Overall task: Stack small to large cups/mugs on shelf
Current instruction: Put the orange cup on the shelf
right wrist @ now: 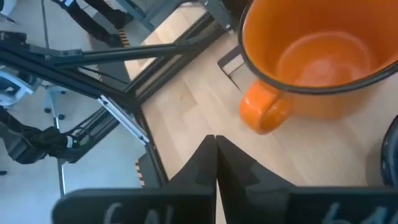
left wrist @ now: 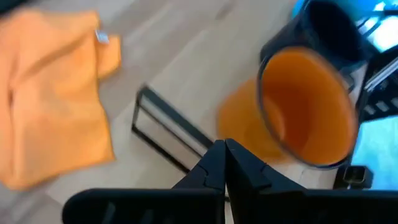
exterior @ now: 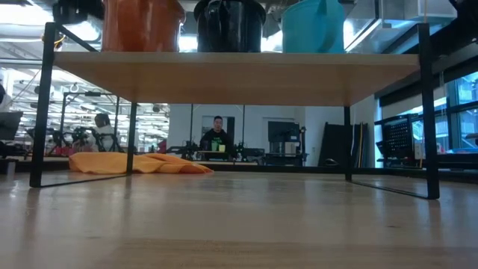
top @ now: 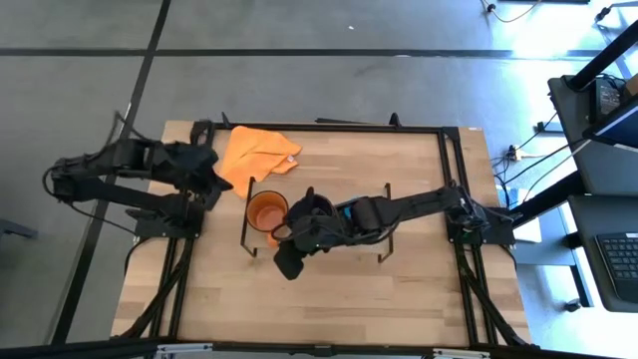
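On the shelf (exterior: 224,75), which stands in the middle of the table (top: 329,289), three mugs sit in a row. From the table-height camera the orange mug (exterior: 142,24) is at the left, the black mug (exterior: 230,24) in the middle and the light blue mug (exterior: 314,26) at the right, all upright on the light-wood board and close beside one another. From above, only the orange mug (top: 266,213) shows plainly, at the shelf's left end beside the black frame; the other two are hidden under the right arm.

That arm reaches in from the right edge of the table and lies across the shelf, its right gripper (top: 289,261) out past the near edge of the board, just near of the orange mug. Its own camera shows the two dark fingers (right wrist: 233,162) pressed together, clenched on nothing, with the mug's handle (right wrist: 264,112) just beyond them.

Over at the left edge the left arm is folded back, and the left gripper (top: 204,168) is beside the orange cloth (top: 257,152) at the table's far side. Its fingers (left wrist: 236,165) are likewise clenched tight with nothing between them.
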Action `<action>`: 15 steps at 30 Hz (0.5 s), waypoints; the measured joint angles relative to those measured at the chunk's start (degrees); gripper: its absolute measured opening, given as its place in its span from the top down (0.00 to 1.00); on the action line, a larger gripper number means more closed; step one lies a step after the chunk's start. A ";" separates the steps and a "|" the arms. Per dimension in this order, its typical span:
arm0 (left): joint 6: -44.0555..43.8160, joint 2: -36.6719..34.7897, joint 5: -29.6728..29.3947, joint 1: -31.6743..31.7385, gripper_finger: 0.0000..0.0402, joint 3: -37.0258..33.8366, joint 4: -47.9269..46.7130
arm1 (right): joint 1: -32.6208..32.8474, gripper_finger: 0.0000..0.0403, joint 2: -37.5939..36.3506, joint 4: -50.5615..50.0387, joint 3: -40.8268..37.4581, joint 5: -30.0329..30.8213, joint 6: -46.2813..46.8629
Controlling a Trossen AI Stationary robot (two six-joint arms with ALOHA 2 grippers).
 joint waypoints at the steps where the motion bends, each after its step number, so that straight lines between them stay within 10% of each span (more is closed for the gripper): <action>1: -0.48 0.00 0.04 -0.54 1.00 -1.25 0.35 | 0.01 0.99 0.18 -0.04 0.00 0.00 -0.01; 15: -2.26 0.28 0.16 -4.54 1.00 -5.76 7.29 | -0.70 0.99 3.60 -1.01 0.00 0.10 -0.04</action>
